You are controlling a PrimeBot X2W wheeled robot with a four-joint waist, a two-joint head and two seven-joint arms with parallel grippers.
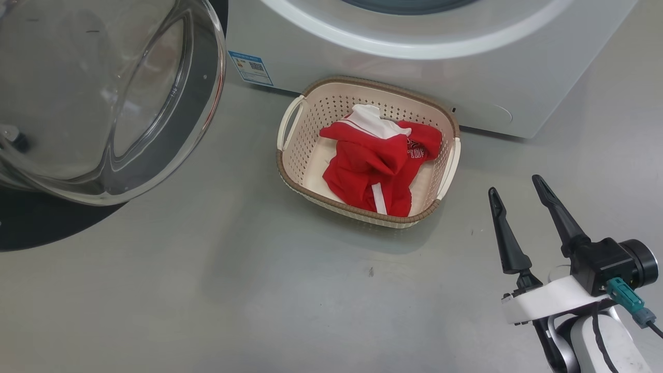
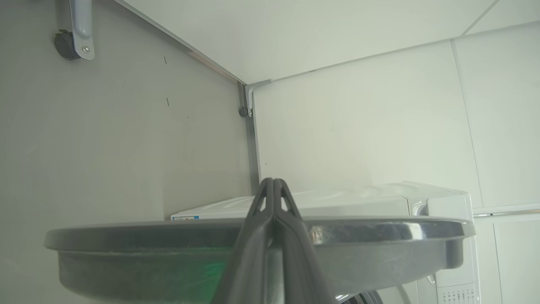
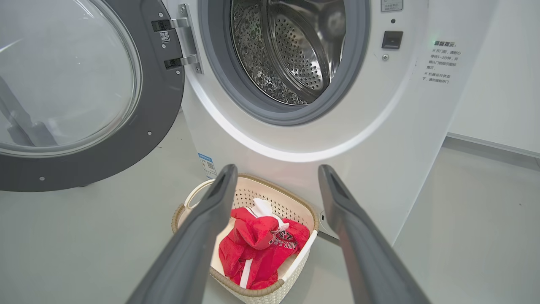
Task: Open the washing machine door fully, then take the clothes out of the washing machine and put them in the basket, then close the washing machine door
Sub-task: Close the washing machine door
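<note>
1. The grey floor (image 1: pixel 207 290) carries the machine and the basket.
2. The washing machine (image 3: pixel 379 126) is a white front-loader. Its round, grey-gasketed opening is uncovered, and the steel drum (image 3: pixel 291 50) inside is perforated, with no fabric visible in the part of it on view.
3. The washing machine door (image 3: pixel 160 109) stands open, swung out on its hinges to the left of the opening in the right wrist view. Its dark ring surrounds a bulging clear glass bowl, which fills the upper left of the head view.
4. The basket (image 1: pixel 298 150) is cream and perforated with a brown rim. It sits on the floor just in front of the machine's lower front, below the opening.
5. The clothes (image 1: pixel 368 166) lie crumpled inside the basket, red with a white collar part on top, a white stripe and small white lettering.
6. The right claw (image 1: pixel 515 185) has its two dark fingers spread wide apart and holds nothing. It hangs over the floor to the right of the basket, well apart from it.
7. The left claw (image 2: pixel 273 182) has its fingers pressed together with nothing between them. They cross the door's edge in the left wrist view; whether they touch it I cannot tell.
8. A blue sticker (image 1: pixel 250 67) sits low on the machine's front, left of the basket.
</note>
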